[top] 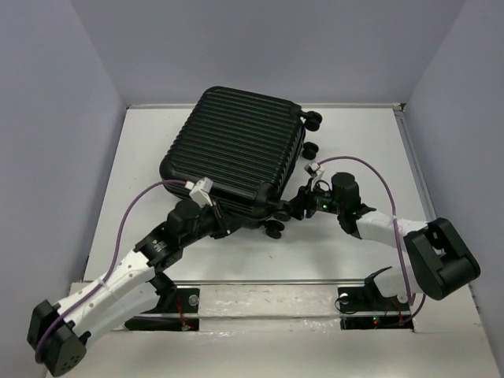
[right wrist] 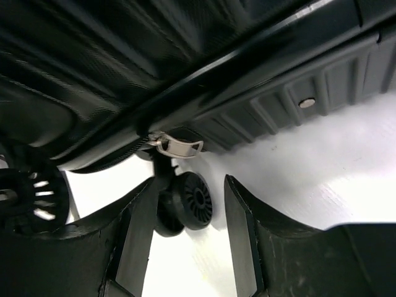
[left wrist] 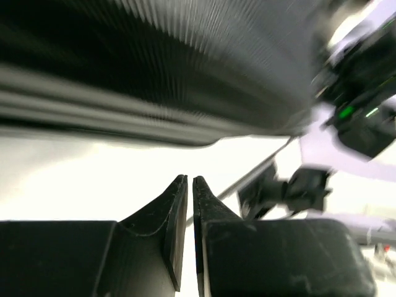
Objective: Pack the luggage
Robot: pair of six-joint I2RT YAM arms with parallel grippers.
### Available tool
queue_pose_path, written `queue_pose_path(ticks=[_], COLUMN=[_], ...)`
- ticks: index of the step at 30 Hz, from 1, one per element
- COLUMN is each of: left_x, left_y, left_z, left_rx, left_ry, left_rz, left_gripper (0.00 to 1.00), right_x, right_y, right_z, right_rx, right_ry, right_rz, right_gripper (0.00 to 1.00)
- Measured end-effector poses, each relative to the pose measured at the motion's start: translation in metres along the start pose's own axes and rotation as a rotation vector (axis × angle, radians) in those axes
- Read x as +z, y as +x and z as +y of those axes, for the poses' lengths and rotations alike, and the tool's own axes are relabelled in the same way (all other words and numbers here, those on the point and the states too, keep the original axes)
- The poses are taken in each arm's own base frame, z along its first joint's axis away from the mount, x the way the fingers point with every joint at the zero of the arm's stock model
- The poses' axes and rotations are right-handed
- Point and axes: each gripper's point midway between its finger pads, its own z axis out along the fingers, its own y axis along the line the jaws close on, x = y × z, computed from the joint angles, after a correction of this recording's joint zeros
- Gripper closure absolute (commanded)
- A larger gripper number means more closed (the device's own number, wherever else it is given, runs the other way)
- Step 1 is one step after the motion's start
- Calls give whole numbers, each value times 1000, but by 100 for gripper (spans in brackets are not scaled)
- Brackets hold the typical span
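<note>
Right wrist view, nearest first: the right claw is about half open and grips nothing. A small black plastic caster wheel sits in the gap btwn its fingers, closer to the left finger, w/ clear space to the right one. Just above the gap, a bit left of centre frame, a silver metal zip pull hangs from the seam of the luggage, a small black hard-shell suitcase w/ ribbed ridges that fills the upper half of frame. The white tabletop shows at right.

Left wrist view (blurred): the left claw is clenched, tips all but touching, nothing btwn them. The luggage shell spans the top of frame, beyond the tips and apart from them.

Top view: the luggage lies flat in upper centre frame, ribbed shell up, and looks closed. It is turned a bit, long axis approx left-right, wheeled end toward frame right. The left claw is at the shell's lower-left edge, the right claw at the lower-right corner by the wheels.

Judgement: packing isn't started, since opening comes first. That turns on the zip pull, which lies just above and beyond the right claw's gap, so the right arm is nearer. It would need to lift clear of the wheel and pinch the tab. Risk: clamping the wheel instead.
</note>
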Motion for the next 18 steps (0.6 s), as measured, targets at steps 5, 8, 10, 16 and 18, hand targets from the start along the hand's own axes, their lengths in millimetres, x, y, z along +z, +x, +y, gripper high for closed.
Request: queue_pose_path(ticks=[5,8,10,16,18], left_x=[20,29,38,57,61], left_y=[40,38,38,53,57], left_z=[10,2,-6,-32,-38], left_rx=[12,23,33,63,70], left_ry=[-74,-72,-67,-25,-17], left_rz=[117,110,113,168,182], left_gripper=[80,80,78,73,69], right_x=[4,8,10,16,18], right_y=[-6,-10,-8,-5,-7], right_z=[0,1,0,-3,-4], right_rx=[-44,-71,-71,-73,-80], right_ry=[-24,-44,-53,-73,-75], right_rz=[-43,-60,-54,-47,-54], right_gripper=[46,46,46,50,57])
